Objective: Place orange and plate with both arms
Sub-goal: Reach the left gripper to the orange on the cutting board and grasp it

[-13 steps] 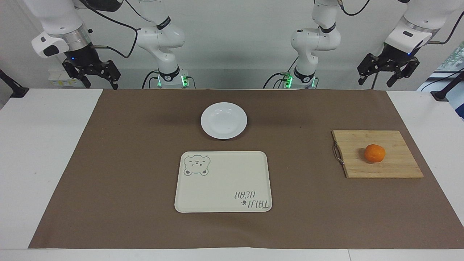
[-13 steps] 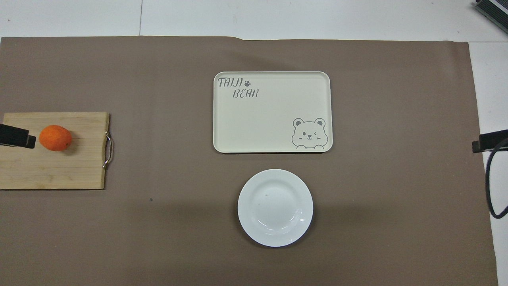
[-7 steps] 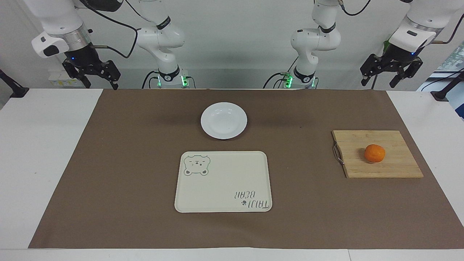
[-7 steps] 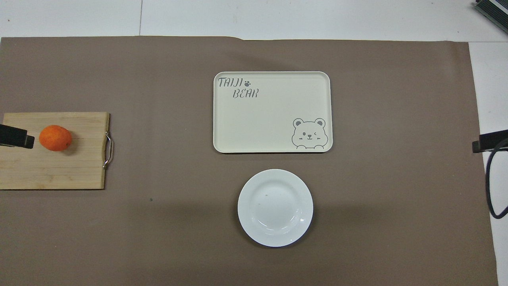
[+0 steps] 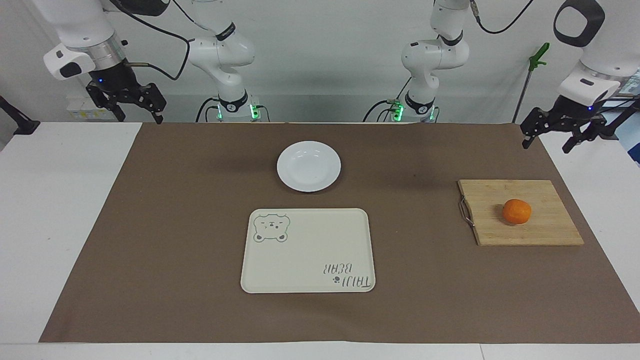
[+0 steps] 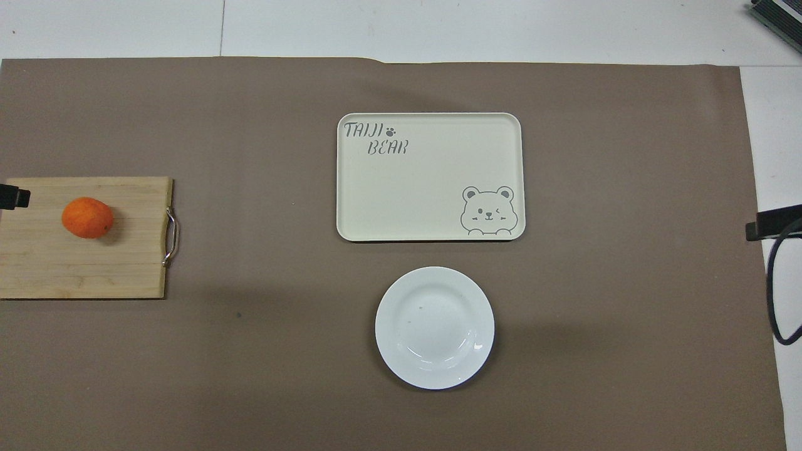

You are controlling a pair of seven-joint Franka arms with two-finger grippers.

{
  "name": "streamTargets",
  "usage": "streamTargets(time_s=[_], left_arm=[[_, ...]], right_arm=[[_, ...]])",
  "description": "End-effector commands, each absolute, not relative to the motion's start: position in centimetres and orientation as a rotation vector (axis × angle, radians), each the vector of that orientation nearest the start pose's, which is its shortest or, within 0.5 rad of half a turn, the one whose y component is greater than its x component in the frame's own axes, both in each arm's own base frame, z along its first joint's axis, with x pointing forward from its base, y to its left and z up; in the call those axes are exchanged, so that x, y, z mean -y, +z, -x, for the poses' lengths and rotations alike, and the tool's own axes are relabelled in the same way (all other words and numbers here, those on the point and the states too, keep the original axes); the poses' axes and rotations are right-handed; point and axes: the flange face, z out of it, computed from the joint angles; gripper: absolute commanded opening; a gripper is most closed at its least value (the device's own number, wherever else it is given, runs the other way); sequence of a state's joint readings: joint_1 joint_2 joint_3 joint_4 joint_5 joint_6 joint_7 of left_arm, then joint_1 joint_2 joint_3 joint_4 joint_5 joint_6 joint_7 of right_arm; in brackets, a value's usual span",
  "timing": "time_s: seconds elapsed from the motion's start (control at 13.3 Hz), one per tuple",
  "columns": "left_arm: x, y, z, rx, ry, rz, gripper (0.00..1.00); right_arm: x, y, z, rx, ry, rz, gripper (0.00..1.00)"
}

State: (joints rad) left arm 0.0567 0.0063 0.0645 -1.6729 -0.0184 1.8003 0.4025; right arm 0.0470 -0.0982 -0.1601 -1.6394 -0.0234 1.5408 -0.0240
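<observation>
Black and spread wide, the left claw (image 5: 549, 138) hangs in the air with nothing between its fingers, over the corner of the brown mat (image 5: 175, 225) at the left arm's end of the table (image 5: 45, 210). Only one fingertip of it shows at the edge of the overhead view. Just under and out from it, farther from the robots, a bamboo cutting board (image 5: 540, 227) lies flat on the mat, its metal handle (image 5: 465, 212) turned toward the middle of the table. The orange (image 5: 516, 211) sits on that board, apart from the claw.

At the right arm's end, the right claw (image 5: 136, 109) waits, raised over the table's edge nearest the robots, its fingers also spread and holding nothing.

Between the two arms, the white plate (image 5: 309, 166) rests upright on the mat, near the robots. Just beside it, farther from them, lies a cream rectangular tray (image 5: 307, 250) with a bear drawing and the words TAIJI BEAR printed on it; plate and tray do not touch.
</observation>
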Motion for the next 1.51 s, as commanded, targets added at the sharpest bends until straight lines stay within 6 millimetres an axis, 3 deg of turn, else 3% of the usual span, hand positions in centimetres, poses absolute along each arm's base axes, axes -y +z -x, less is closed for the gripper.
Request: streamTargets(time_s=[0.0, 0.15, 0.45, 0.53, 0.83, 1.05, 1.28, 1.43], left_arm=[[-7.3, 57.0, -58.8, -0.528, -0.219, 3.057, 1.0], [-7.4, 54.9, -59.9, -0.529, -0.193, 3.061, 1.0], [-9.9, 50.3, -61.6, -0.573, -0.14, 3.058, 1.0], [-11.1, 49.1, -61.5, -0.581, -0.112, 3.062, 1.0], [-11.8, 43.1, -61.1, -0.64, -0.091, 3.05, 1.0], [-14.7, 38.4, -59.1, -0.706, -0.059, 3.042, 1.0], [-14.1, 36.5, -56.4, -0.647, -0.026, 3.069, 1.0], [-13.3, 36.5, -57.2, -0.576, -0.098, 3.061, 1.0]], right_arm=[[6.5, 64.1, -51.2, -0.13, -0.014, 3.124, 1.0], [6.5, 64.1, -51.2, -0.13, -0.014, 3.124, 1.0], [6.5, 64.1, -51.2, -0.13, -0.014, 3.124, 1.0], [6.5, 64.2, -51.2, -0.13, -0.016, 3.124, 1.0], [6.5, 64.1, -51.2, -0.13, -0.014, 3.124, 1.0], [6.5, 64.2, -51.2, -0.13, -0.016, 3.124, 1.0], [6.5, 64.1, -51.2, -0.13, -0.014, 3.124, 1.0], [6.5, 64.1, -51.2, -0.13, -0.014, 3.124, 1.0]])
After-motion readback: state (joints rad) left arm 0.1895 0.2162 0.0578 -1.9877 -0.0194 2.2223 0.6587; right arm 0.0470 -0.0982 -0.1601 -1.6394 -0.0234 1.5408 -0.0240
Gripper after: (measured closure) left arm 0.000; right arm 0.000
